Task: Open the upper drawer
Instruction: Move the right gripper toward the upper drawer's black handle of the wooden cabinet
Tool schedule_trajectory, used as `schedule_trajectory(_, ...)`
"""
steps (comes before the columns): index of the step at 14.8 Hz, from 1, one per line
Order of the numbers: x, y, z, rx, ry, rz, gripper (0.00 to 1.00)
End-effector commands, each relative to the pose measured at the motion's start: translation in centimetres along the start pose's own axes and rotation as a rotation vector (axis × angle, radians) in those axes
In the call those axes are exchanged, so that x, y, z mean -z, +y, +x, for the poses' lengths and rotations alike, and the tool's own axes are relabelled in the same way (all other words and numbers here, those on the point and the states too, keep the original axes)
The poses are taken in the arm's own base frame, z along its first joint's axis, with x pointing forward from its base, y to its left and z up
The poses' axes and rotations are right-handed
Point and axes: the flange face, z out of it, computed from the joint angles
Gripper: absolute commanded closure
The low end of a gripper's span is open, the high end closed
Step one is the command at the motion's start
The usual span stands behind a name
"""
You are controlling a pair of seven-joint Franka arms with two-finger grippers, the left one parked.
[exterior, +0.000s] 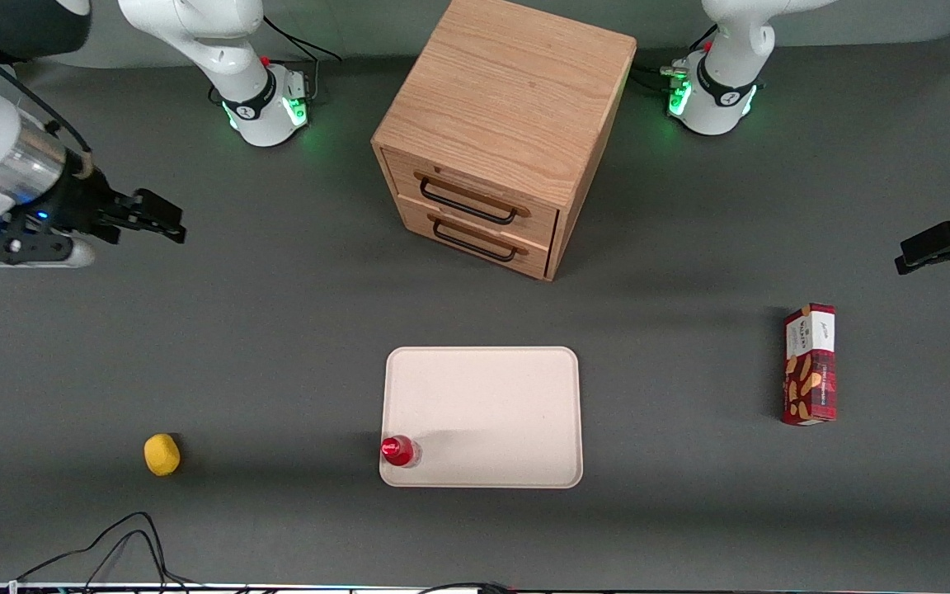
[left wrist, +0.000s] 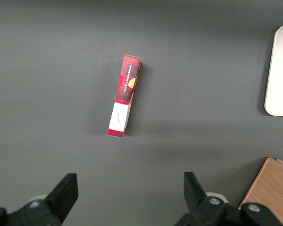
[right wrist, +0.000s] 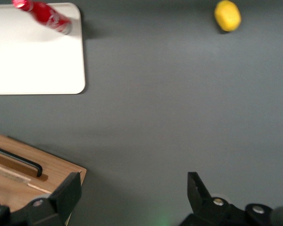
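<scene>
light-oak upper drawer (exterior: 475, 195) flush shut, black wire handle; gripper (exterior: 163, 219) spread wide, well apart

The upper drawer (exterior: 475, 191) is the higher of two alike light-oak drawer fronts in a small wooden cabinet standing at upper centre of the front view. It is fully shut, its face flush with the cabinet front and level with the drawer beneath. A black wire handle runs lengthwise across the face, seated in a shallow recess. The cabinet stands slightly turned, so the drawer face slants down across the frame. Its interior is not visible.

The gripper (exterior: 163, 221) hangs at the left edge of the front view, well apart from the drawer, fingers spread.
</scene>
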Motion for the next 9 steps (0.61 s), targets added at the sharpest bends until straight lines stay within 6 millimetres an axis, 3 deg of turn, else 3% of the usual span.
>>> schedule_trajectory(1, -0.6, -6.8, 1.0, 0.137, -0.012, 0.029, 0.00)
schedule_trajectory(4, -1.5, -14.0, 0.6, 0.307, -0.021, 0.066, 0.00)
schedule_trajectory(6, -1.7, -18.0, -0.3, 0.412, -0.023, 0.099, 0.00)
schedule_trajectory(9, -3.7, -23.0, -1.1, 0.520, -0.054, 0.155, 0.00)
